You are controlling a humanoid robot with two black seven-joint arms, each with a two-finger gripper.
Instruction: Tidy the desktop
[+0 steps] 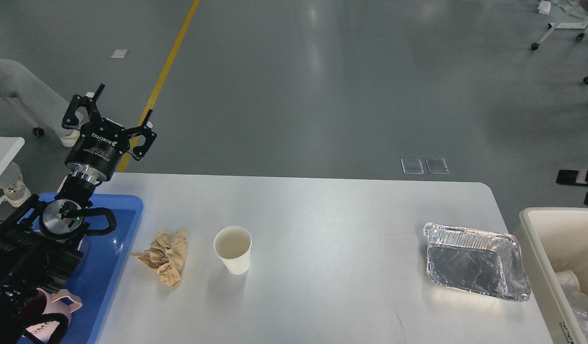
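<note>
You see a glossy grey floor (322, 86) with soft light glare and a yellow floor line (167, 67). Caster-wheeled furniture legs (561, 24) stand at the far right; a small white table corner (2, 148) sits left.

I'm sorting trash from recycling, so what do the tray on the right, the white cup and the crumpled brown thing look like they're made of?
The tray looks like thin aluminium foil: shiny, mirror-like, with a crinkled, ribbed rim. The cup seems to be paper, matte white with a rolled lip, though thin plastic can't be ruled out. The crumpled brown thing looks like unbleached paper, probably a napkin: dull tan with soft creases.
</note>
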